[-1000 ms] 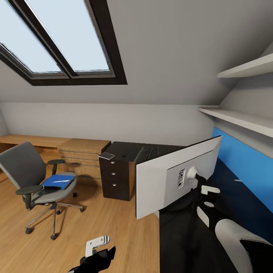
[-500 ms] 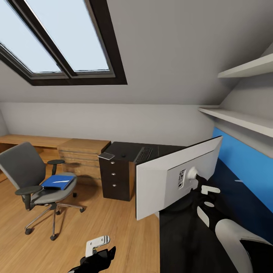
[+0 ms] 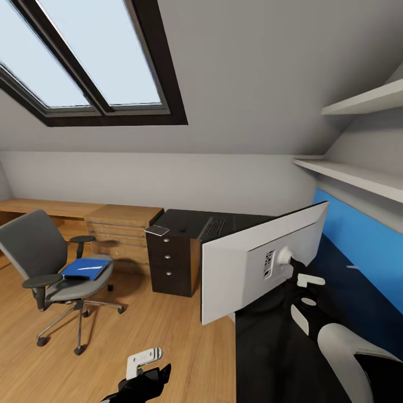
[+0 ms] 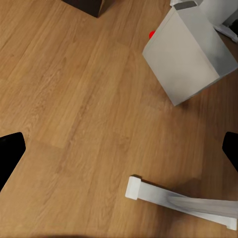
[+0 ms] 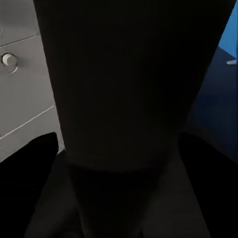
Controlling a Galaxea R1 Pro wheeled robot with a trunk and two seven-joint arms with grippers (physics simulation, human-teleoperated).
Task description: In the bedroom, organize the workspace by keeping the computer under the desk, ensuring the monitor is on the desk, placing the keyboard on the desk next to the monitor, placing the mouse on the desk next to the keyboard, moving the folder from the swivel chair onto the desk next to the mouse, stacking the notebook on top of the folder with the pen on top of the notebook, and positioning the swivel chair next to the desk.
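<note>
The monitor (image 3: 246,268) shows its pale back to me, tilted over the black desk (image 3: 268,347). My right gripper (image 3: 295,275) is at its black stand (image 5: 129,99), which sits between the jaws. My left gripper (image 3: 144,374) hangs low over the floor, open and holding nothing (image 4: 119,153). The keyboard (image 3: 212,228), the mouse (image 3: 182,229) and the grey notebook (image 3: 157,230) lie on the desk's far part. The blue folder (image 3: 85,268) rests on the swivel chair (image 3: 33,246) with the white pen (image 3: 89,268) on it. The grey computer (image 4: 188,54) stands on the floor.
A light wooden cabinet (image 3: 124,224) stands between the chair and the desk's dark drawer unit (image 3: 168,263). White shelves (image 3: 358,176) and a blue wall panel (image 3: 364,238) run along the right. A white desk leg (image 4: 183,201) lies near the left gripper. Wooden floor (image 3: 168,330) spreads between chair and desk.
</note>
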